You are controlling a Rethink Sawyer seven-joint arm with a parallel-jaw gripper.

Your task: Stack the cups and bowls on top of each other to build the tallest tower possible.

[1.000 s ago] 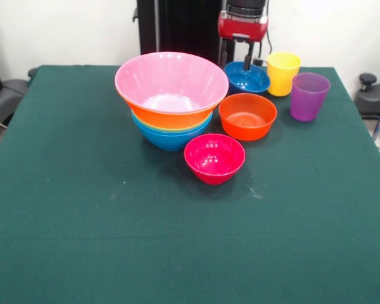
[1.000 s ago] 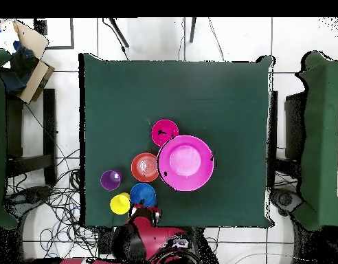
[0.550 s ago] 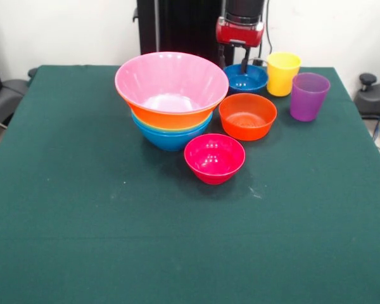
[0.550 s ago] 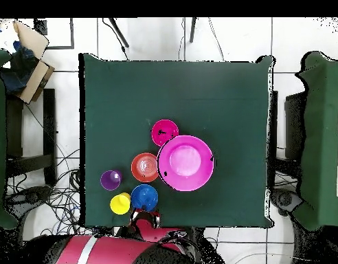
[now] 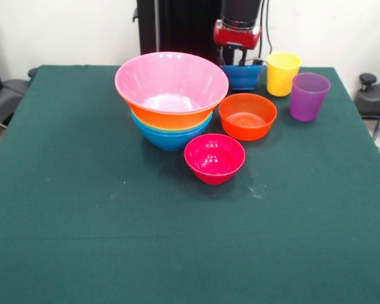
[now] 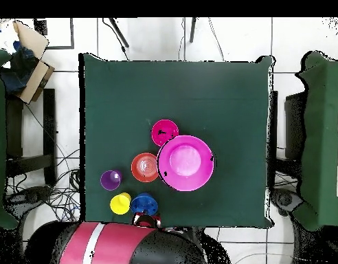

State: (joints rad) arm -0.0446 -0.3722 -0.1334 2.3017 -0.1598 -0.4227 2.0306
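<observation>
The tower stands left of centre: a wide pink bowl [image 5: 171,82] [image 6: 185,163] nested in an orange bowl [image 5: 171,118], on a light blue bowl [image 5: 171,139]. An orange-red bowl [image 5: 247,116] [image 6: 145,167] and a crimson bowl [image 5: 214,158] [image 6: 165,132] sit beside it. At the far right stand the yellow cup [image 5: 283,73] [image 6: 120,203] and the purple cup [image 5: 308,96] [image 6: 110,180]. My gripper [image 5: 240,62] is shut on the rim of the small dark blue bowl [image 5: 244,77] [image 6: 144,204], which hangs above the cloth near the yellow cup.
The green table [image 5: 114,221] has wide bare cloth in front of the bowls. In the overhead view a cardboard box [image 6: 27,55] lies on a side seat beyond the table's left edge, and cables lie on the floor there.
The gripper has come down at the dark blue bowl, drawing it back toward the robot's base. The other bowls and both cups have not moved.
</observation>
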